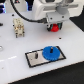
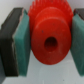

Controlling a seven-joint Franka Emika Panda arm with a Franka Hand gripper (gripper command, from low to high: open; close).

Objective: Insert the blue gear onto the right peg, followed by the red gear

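In the exterior view the blue gear (image 1: 50,52) lies flat on the grey plate with a black rim (image 1: 34,59), toward the exterior view's right end of the plate. The right peg shows through its centre hole. My gripper (image 1: 54,27) hangs above and behind the plate, shut on the red gear (image 1: 54,27), which shows as a small red spot between the fingers. In the wrist view the red gear (image 2: 49,39) fills the middle, its raised hub and hole facing the camera, clamped between the teal finger pads (image 2: 22,46).
A beige toothed part (image 1: 19,27) stands on the white table (image 1: 10,60) at the exterior view's left. A thin dark pin stands on the plate's left part (image 1: 36,55). A black cable hangs at the gripper's left.
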